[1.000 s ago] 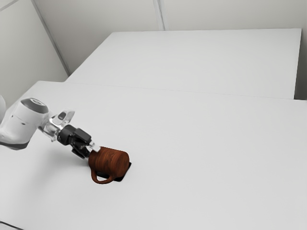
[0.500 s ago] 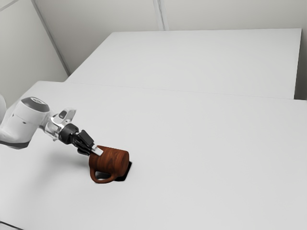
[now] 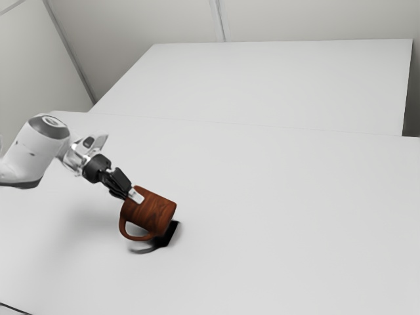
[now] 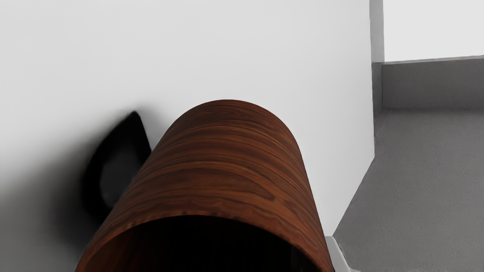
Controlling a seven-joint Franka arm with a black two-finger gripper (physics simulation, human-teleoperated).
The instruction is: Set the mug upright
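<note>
1. White all across the desk (image 3: 282, 216), with a dark shadow (image 3: 168, 235) thrown beneath and beside the mug (image 3: 154, 211).
2. With the arm (image 3: 39, 147), reaches in from the exterior view's left, then slants down through the black hand (image 3: 98, 168) toward the exterior view's right, as far as the mouth of the mug.
3. Holds the mug aslant, neither flat nor upright, toward the exterior view's left on the desk: with its open end raised toward the hand, with its base lower and toward the exterior view's right. Partly lifted, at least; cannot tell whether touching the desk at the base.
4. With the pincer (image 3: 135, 194), grips the mug by the wall at its mouth, clenched with little more than that wall between the fingers. Presses one pale fingertip (image 3: 136, 196) on the outside; hides the other behind the wood.
5. With the handle (image 3: 123, 230), juts downward from the mug, apart from the desk.
6. In the wrist view, shows the rim (image 4: 189, 216) close to the hand, around a dark hollow.
</note>
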